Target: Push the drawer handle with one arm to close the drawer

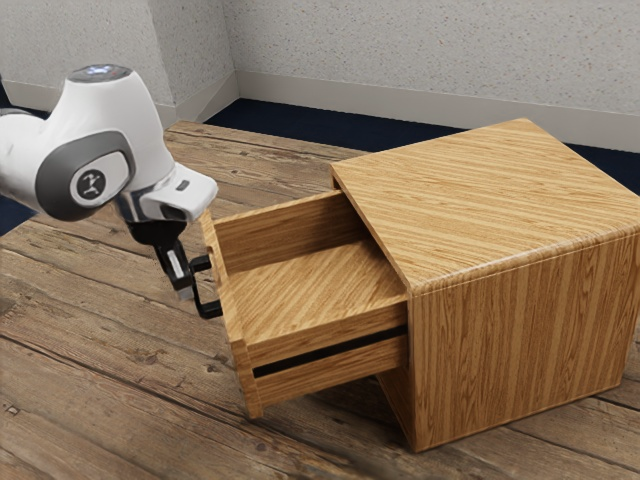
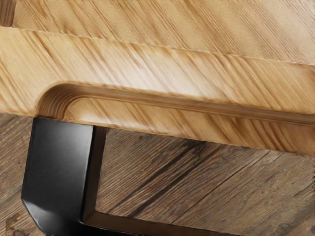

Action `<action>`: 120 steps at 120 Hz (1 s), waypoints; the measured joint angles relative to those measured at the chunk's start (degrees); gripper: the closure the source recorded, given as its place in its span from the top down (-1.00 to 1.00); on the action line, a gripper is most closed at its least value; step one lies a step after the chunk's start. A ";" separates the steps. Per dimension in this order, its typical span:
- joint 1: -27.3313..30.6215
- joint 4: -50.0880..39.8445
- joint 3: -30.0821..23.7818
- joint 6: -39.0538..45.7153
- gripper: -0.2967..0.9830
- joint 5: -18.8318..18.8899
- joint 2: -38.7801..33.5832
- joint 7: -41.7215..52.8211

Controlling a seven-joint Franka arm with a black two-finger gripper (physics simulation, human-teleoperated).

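Black handle [image 1: 209,311] is sitting just beside my gripper [image 1: 184,292], between me and the cabinet [image 1: 520,335]; contact unclear. Drawer [image 1: 238,335] is hanging open over the bench [image 1: 90,330], its far edge running behind. I'm probably lining up; next is calling for pushing straight cabinetward. I'm not managing to tell finger opening or any hold.

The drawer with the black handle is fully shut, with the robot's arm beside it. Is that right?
Not quite: the drawer with the black handle is open. The exterior view shows it pulled well out of the cabinet. The arm is indeed beside it.
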 joint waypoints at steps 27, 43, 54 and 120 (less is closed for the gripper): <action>0.09 2.46 -1.80 0.53 -0.69 -0.31 2.03 0.81; 0.35 3.65 -2.94 0.66 -0.69 -0.81 3.15 1.16; 0.54 4.29 -3.73 0.73 -0.69 -1.14 3.84 1.35; 0.82 10.25 -7.66 0.86 -0.69 -2.06 9.71 2.01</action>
